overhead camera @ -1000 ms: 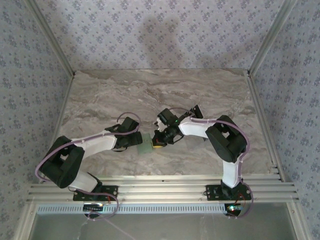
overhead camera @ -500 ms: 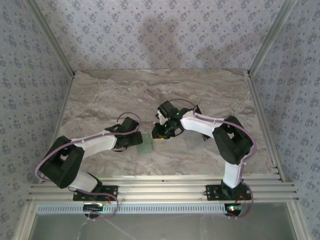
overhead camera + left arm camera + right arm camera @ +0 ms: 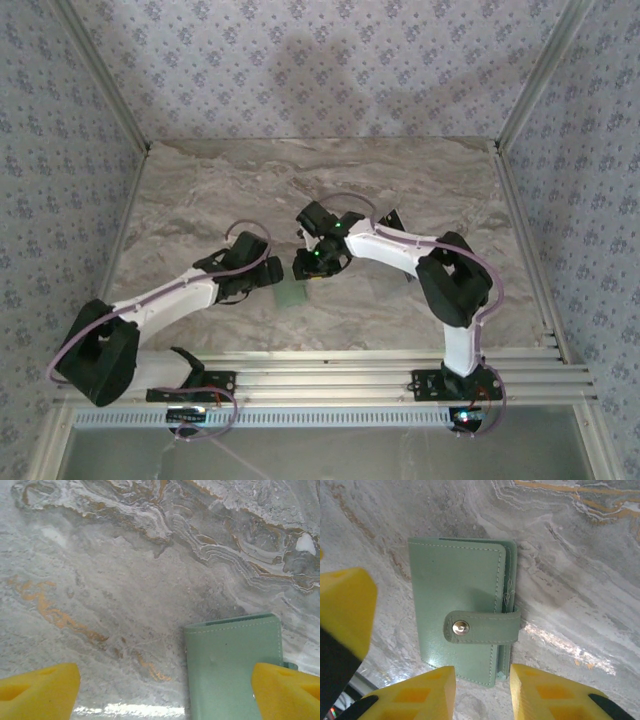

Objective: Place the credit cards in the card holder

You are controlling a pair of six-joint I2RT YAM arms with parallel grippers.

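The sage-green card holder (image 3: pixel 292 293) lies flat on the marble table between the two grippers. In the right wrist view the card holder (image 3: pixel 460 625) is closed, with its strap snapped over the front. My right gripper (image 3: pixel 482 695) is open just above it, and the holder's near edge sits at the gap between the fingertips. From above, the right gripper (image 3: pixel 303 268) hovers at the holder's far side. My left gripper (image 3: pixel 165 695) is open, its right finger (image 3: pixel 287 690) over the card holder (image 3: pixel 232 665). A dark card-like shape (image 3: pixel 391 220) shows behind the right arm.
The marble table (image 3: pixel 200 190) is walled by patterned panels on three sides, with an aluminium rail (image 3: pixel 330 375) along the near edge. A yellow finger of the left gripper (image 3: pixel 345 605) appears at the left of the right wrist view.
My right gripper has risen and opened partway. The left arm has stretched out, its elbow swinging down and left. The holder has stayed put.
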